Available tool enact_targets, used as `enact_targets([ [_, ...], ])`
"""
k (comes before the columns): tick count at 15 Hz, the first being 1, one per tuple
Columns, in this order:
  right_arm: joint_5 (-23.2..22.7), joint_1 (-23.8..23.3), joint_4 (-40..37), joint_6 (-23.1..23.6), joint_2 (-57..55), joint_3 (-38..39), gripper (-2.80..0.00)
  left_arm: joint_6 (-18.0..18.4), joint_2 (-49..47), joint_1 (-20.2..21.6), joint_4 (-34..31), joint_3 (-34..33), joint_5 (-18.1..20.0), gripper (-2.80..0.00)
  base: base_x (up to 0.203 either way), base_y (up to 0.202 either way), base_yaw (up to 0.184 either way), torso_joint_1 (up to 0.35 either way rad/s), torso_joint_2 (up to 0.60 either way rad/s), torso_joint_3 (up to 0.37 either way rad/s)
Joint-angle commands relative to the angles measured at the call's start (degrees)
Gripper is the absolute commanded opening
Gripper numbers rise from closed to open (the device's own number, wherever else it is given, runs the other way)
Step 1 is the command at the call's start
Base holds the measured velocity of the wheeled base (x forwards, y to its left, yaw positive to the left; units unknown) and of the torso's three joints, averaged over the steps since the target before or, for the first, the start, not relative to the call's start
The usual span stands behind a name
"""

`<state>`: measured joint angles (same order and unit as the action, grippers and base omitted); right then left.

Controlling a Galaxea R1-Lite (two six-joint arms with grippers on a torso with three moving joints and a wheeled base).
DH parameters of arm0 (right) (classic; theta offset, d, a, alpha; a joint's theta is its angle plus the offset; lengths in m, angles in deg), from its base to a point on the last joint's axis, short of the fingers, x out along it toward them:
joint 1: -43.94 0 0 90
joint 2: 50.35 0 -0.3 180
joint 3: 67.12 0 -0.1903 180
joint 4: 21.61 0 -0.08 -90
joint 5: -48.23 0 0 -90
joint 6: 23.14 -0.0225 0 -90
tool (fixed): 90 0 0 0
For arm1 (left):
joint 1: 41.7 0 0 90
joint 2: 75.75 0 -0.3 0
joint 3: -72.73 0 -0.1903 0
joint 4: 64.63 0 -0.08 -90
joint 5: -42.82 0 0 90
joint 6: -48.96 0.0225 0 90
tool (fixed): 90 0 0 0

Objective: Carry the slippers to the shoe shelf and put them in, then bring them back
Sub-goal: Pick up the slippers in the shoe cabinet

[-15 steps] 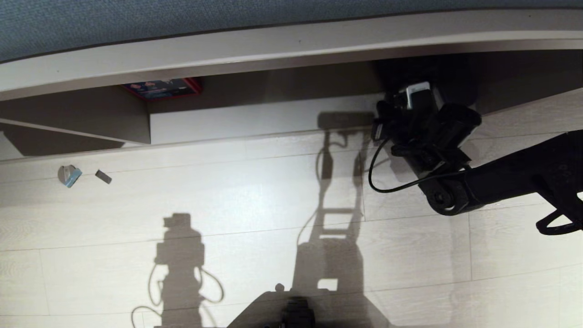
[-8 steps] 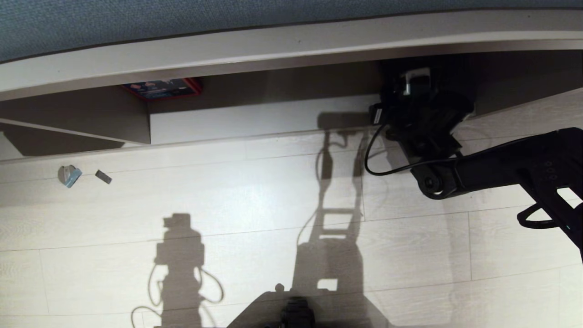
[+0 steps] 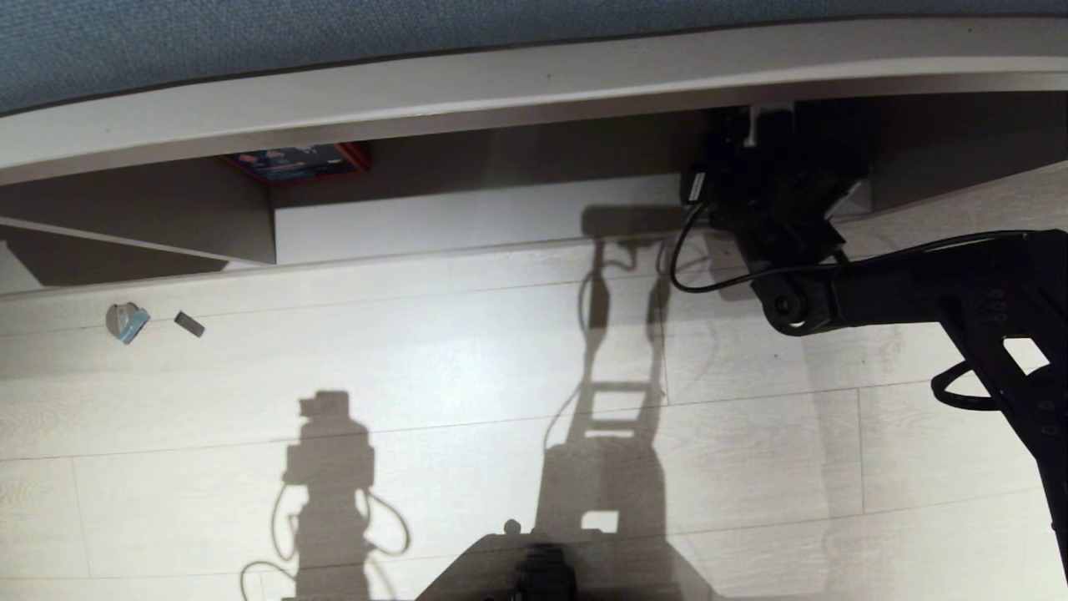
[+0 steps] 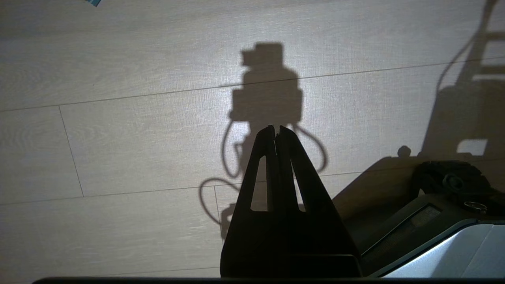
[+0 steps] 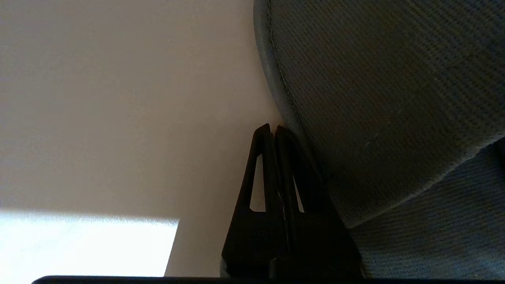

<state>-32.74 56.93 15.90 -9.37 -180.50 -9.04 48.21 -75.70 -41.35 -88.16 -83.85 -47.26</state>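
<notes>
Two slippers going into the shelf

Right end effector point(image 5: 272, 128), clenched w/ the slippers point(image 5: 394, 98) pressed against it, had pushed deeper into the shoe shelf point(image 3: 467, 217) vs a sec earlier. Placement looked close; release not yet done. Left end effector point(image 4: 276, 130) clenched, idle over the floor point(image 3: 417, 376).

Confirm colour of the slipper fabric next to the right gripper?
Dark grey-blue woven fabric slipper, with a lighter edge, beside the shut right gripper. Clearest in the right wrist view.
</notes>
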Motion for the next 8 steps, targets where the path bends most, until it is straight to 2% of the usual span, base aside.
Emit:
enact_targets([
  [1, 0.0, 0.5, 0.1, -0.4, 0.3, -0.2, -2.8, 0.0, 0.0, 0.0, 0.0, 0.0, 0.0, -2.8, 0.0, 0.0, 0.0, 0.0, 0.0, 0.0],
  [4, -0.3, 2.0, -1.4, -2.8, 5.7, 5.5, -2.8, 0.0, 0.0, 0.0, 0.0, -0.1, 0.0, -2.8, 0.0, 0.0, 0.0, 0.0, 0.0, 0.0],
  [8, -1.3, 3.4, -1.4, -3.0, 13.8, 15.0, -2.8, 0.0, 0.0, 0.0, 0.0, 0.0, 0.0, -2.8, 0.0, 0.0, 0.0, 0.0, 0.0, 0.0],
])
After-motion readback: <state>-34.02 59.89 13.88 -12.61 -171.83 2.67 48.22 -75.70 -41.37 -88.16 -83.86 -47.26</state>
